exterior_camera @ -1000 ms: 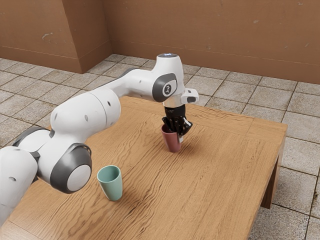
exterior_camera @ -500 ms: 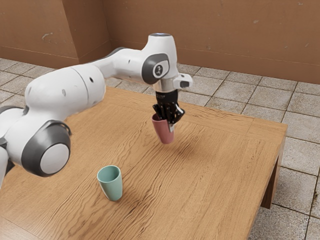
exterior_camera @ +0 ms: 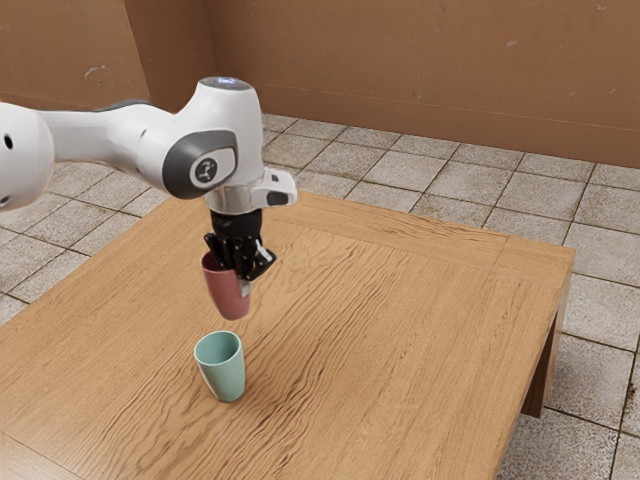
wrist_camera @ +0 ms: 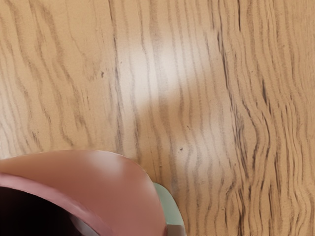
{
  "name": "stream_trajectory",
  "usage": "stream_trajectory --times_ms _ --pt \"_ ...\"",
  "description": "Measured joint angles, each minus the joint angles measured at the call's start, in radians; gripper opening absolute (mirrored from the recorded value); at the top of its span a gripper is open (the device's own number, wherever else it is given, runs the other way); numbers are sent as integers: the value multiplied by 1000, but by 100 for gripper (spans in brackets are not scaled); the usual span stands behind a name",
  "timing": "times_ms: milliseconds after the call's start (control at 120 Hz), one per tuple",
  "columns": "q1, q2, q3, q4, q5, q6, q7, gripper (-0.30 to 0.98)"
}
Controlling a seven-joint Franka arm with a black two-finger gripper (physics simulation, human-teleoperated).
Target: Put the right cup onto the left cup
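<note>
1. Exterior view: the black two-finger gripper [exterior_camera: 243, 277] of the white and grey arm [exterior_camera: 210, 125] is closed on the wall of a dusky pink, tapering, smooth-sided cup [exterior_camera: 228, 301], at the side of its rim toward the exterior view's right.
2. The pink cup hangs in the air, mouth up and close to upright, its narrower base clear of the wooden table [exterior_camera: 400, 340].
3. A pale teal, tapering, smooth-sided cup [exterior_camera: 226, 378] stands upright on the table, open end up. The pink cup's base is near its rim, higher up, with a gap between them; the two cups are apart, and neither sits in the other.
4. The wrist view has the pink cup large and close under the hand, its dark inside partly showing. A sliver of the teal cup peeks out from behind the pink one's outer wall.
5. Beyond the table are grey floor tiles [exterior_camera: 388, 166] and a brown wall [exterior_camera: 400, 60].
</note>
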Motion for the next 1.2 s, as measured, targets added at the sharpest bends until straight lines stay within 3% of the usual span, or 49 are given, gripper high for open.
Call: stream_trajectory --times_ms 442,600,1200 --pt "11 -131 0 -197 7 158 -111 -10" --pt "-41 -168 -4 -234 1 173 -147 -10" --pt "-20 -220 -3 -326 -18 187 -229 -10"
